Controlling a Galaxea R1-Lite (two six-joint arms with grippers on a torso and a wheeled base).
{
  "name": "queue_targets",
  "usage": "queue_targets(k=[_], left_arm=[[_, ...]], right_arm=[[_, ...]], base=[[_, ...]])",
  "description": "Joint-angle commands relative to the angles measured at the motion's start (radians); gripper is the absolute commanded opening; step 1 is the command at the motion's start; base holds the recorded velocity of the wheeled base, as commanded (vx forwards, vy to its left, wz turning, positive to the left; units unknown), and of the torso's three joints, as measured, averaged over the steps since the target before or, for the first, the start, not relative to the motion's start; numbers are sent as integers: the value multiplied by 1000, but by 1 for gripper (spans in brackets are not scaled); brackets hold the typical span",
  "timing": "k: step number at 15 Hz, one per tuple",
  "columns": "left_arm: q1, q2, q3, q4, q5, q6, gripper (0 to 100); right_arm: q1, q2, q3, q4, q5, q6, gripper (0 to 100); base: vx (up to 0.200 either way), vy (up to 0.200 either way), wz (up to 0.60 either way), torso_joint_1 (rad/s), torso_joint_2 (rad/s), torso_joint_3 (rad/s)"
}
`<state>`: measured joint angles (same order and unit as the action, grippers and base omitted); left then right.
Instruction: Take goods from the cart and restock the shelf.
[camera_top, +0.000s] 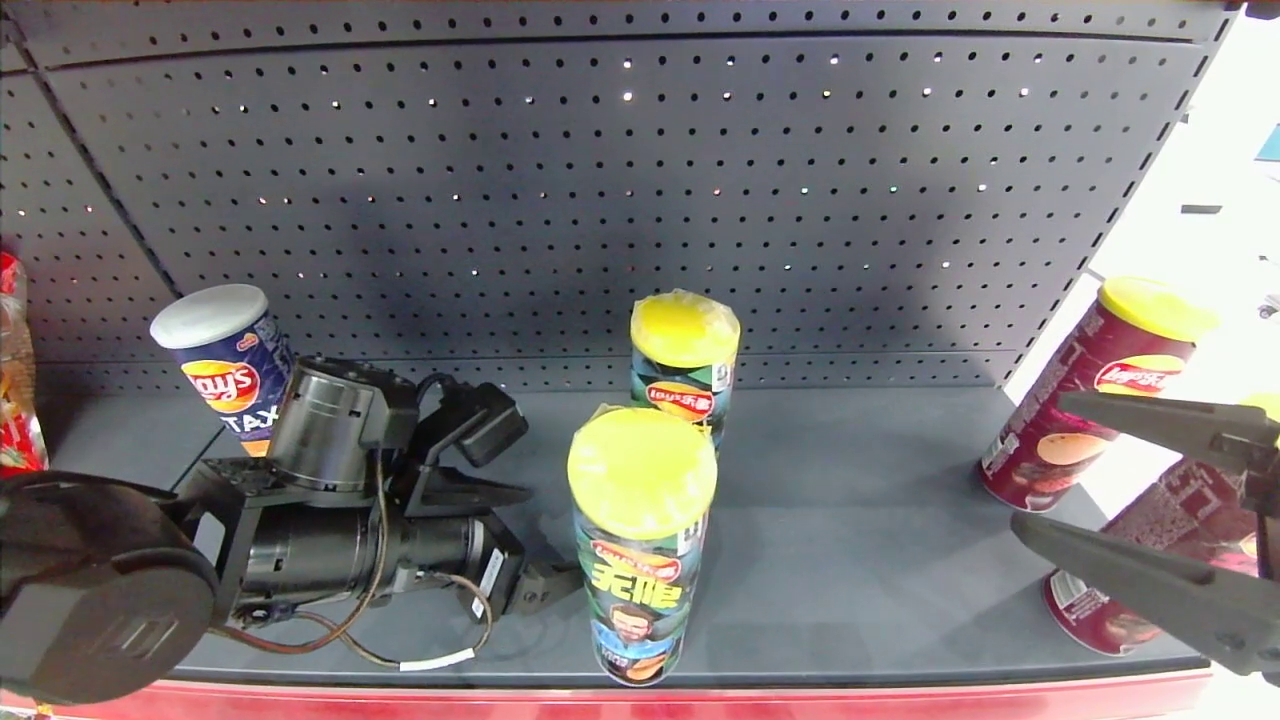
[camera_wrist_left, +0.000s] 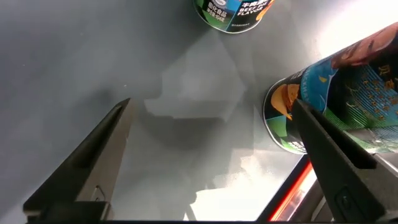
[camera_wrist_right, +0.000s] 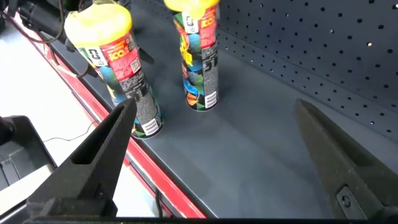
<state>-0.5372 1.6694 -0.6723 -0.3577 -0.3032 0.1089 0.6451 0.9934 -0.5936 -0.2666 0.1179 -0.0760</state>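
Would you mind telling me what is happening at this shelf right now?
A two-armed robot is restocking a shelf with chip cans. Its left pincer lies low over the shelf, open and empty, beside the front green can. The right pincer hangs open and empty near the dark red cans. A blue can stands at the back left.

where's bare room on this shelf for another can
Widest bare patch: the shelf between the front green can and the red cans, back to the pegboard. A narrower strip lies between the blue can and the rear green can. Crowded: front left, where the left gripper sits by the front green can, and the right end by the right gripper.
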Motion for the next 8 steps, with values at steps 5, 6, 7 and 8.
queue_targets(k=[5, 6, 7, 8], left_arm=[[-10, -14, 11, 0, -1, -2, 100], [-10, -25, 16, 0, 1, -2, 100], [-9, -37, 23, 0, 1, -2, 100], [-3, -65, 28, 0, 10, -3, 100]], right_arm=[[-1, 5, 0, 0, 0, -1, 100], [-1, 5, 5, 0, 0, -1, 100], [-1, 4, 11, 0, 0, -1, 100], [-1, -1, 18, 0, 0, -1, 100]], base=[[0, 0, 0, 0, 0, 0], [0, 0, 0, 0, 0, 0], [0, 0, 0, 0, 0, 0], [0, 0, 0, 0, 0, 0]])
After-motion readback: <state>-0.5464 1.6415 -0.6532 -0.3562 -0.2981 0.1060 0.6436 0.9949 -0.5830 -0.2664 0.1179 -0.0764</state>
